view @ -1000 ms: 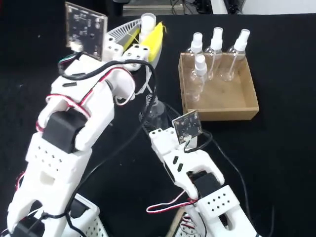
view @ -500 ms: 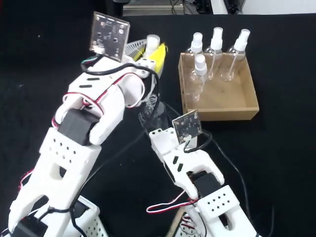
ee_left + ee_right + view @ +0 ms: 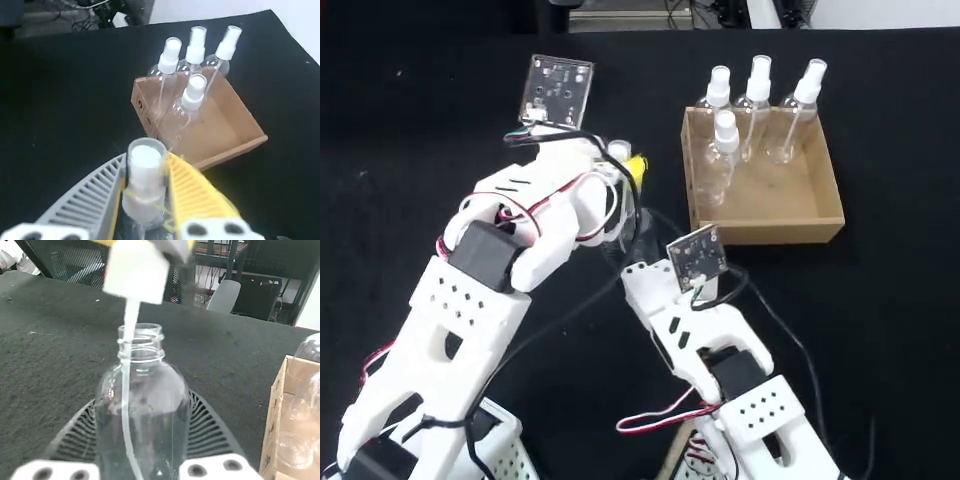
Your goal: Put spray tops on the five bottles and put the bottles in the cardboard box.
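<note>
Four capped spray bottles (image 3: 725, 150) stand in the cardboard box (image 3: 820, 215) toward the table's far edge. Left gripper (image 3: 145, 192) clamps a spray top (image 3: 145, 162), tube dipping into the open bottle (image 3: 142, 405) gripped by the right gripper (image 3: 140, 455).

clear glossy plastic bottle (image 3: 142, 415), matt cardboard box (image 3: 820, 222)

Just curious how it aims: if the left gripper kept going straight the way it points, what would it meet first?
Probably the open neck of the bottle, just under the spray top it holds.
</note>
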Tool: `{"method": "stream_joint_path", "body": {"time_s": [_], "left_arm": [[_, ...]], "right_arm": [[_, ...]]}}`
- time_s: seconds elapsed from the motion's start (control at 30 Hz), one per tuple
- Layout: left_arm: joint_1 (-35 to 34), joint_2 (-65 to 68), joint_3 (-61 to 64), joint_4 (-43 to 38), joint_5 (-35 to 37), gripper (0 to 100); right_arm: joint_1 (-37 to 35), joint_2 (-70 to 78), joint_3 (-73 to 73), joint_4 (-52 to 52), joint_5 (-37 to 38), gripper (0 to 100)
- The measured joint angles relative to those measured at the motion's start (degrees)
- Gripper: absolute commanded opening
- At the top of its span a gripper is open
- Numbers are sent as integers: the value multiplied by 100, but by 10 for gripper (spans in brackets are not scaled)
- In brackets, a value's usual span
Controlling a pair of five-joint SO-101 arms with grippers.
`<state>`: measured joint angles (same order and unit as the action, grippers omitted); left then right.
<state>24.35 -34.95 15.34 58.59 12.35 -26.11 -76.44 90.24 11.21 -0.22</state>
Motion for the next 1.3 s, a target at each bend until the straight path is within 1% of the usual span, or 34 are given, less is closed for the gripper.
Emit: {"method": "stream_joint_path", "body": {"time_s": [0.03, 0.1, 0.27, 0.43, 0.6, 0.67, 0.8, 0.9, 1.07, 1.3], "left_arm": [[0, -9, -18, 70, 53, 283], [-35, -9, -35, 149, 158, 265], [-53, -79, -185, 387, 167, 241], [-457, -422, -193, 396, 167, 239], [-1046, -475, -193, 44, 167, 239], [-1152, -492, -26, -193, 167, 239], [-1046, -536, 598, -598, 167, 239], [-826, -536, 870, -703, 149, 238], [-492, -563, 914, -774, -308, 238], [-440, -598, 712, -651, -448, 238]], "right_arm": [[0, 0, 0, 0, -9, 10], [0, 0, 0, 0, -9, 10], [0, 0, 0, 0, -9, 10], [0, 0, 0, 0, -9, 10], [0, 0, 0, 0, -9, 10], [0, 0, 0, 0, -9, 10], [0, 0, 0, 0, -9, 10], [-9, 0, 9, 0, 0, 10], [-18, 0, 18, 0, 9, 10], [-18, 0, 9, 0, 9, 10]]}}
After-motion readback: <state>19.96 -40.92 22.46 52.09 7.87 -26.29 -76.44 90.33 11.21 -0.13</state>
